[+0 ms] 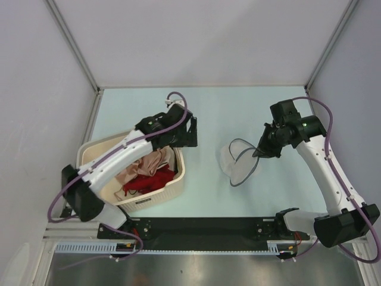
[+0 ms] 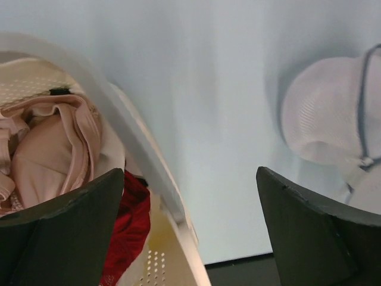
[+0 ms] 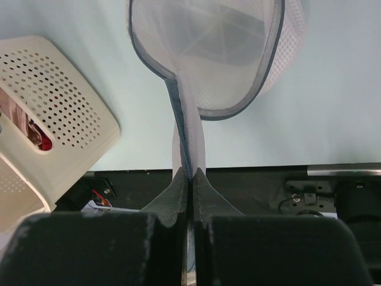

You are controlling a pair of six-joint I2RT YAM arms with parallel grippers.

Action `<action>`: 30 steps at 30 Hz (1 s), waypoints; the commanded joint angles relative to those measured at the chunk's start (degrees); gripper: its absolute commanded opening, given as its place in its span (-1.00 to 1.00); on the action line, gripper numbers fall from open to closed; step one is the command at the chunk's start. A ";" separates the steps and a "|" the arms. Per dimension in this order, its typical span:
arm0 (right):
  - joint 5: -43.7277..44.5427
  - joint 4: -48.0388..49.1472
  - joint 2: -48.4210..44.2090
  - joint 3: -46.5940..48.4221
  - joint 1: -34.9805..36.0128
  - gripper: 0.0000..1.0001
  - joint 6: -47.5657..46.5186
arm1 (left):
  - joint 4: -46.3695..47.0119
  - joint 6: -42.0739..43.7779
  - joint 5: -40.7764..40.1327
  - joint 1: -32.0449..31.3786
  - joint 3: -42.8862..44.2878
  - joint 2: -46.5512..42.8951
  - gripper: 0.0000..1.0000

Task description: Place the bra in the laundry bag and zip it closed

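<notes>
The salmon-pink satin bra (image 1: pixel 156 161) lies in the cream basket (image 1: pixel 172 186), on top of a red garment (image 1: pixel 147 182). It also shows at the left of the left wrist view (image 2: pixel 50 149). My left gripper (image 1: pixel 191 131) is open and empty, hovering above the basket's far right corner. The white mesh laundry bag (image 1: pixel 238 158) with a dark zip rim is lifted off the table, mouth open. My right gripper (image 1: pixel 260 152) is shut on the bag's zip edge (image 3: pixel 189 152) and holds it up. The bag also shows in the left wrist view (image 2: pixel 327 119).
The cream perforated basket (image 3: pixel 53 113) stands at the left, its rim (image 2: pixel 125 131) right under my left fingers. A black rail (image 1: pixel 208 226) runs along the near table edge. White walls enclose the back and sides.
</notes>
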 commanded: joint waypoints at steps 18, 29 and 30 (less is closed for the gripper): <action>12.38 -1.67 2.38 8.20 5.66 -1.00 -0.45 | 3.82 20.35 -7.20 0.98 -4.04 4.03 -1.00; 14.14 -2.37 6.34 12.69 8.03 -1.00 -1.59 | -15.70 -9.52 -9.22 1.07 5.10 9.48 -1.00; 14.49 -2.37 6.51 12.69 8.47 -1.00 -1.59 | -15.35 -9.80 -9.74 1.07 5.36 9.48 -1.00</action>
